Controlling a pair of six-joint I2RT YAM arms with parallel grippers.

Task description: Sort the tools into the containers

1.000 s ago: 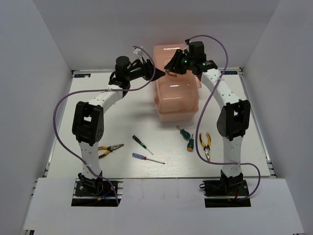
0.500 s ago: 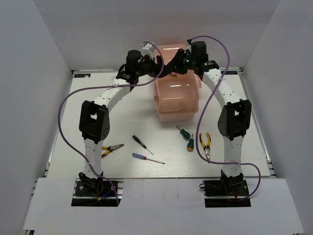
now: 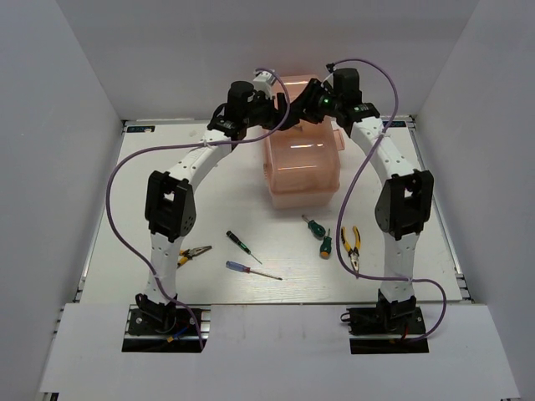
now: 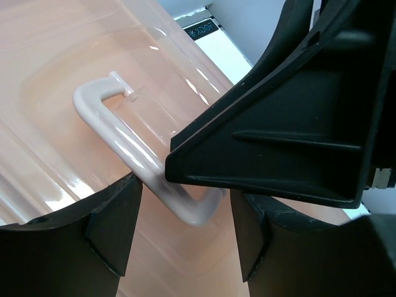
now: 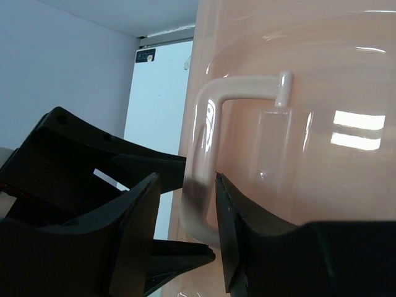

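The salmon-pink toolbox (image 3: pixel 301 167) with the containers stands shut at the back of the table, its trays folded in. Both grippers meet over its lid. My left gripper (image 3: pixel 282 117) is open, and the end of the white lid handle (image 4: pixel 117 133) lies between its jaws with room on both sides (image 4: pixel 185 213). My right gripper (image 3: pixel 303 110) is open too, straddling the handle's long bar, with a gap at its left finger (image 5: pixel 139 216). The tools lie on the table: pliers (image 3: pixel 190 254), pliers (image 3: pixel 351 242), two stubby green screwdrivers (image 3: pixel 314 225) (image 3: pixel 325 245), and two thin screwdrivers (image 3: pixel 241 244) (image 3: pixel 249 269).
White walls close in the table on the left, right and back. Purple cables loop off both arms (image 3: pixel 113 209) (image 3: pixel 351 180). A right gripper finger (image 4: pixel 278 136) crosses close in front of the left wrist camera.
My left arm has swung right from beside the toolbox to over its lid, bringing its jaws around the handle. The right gripper has stayed at the handle.
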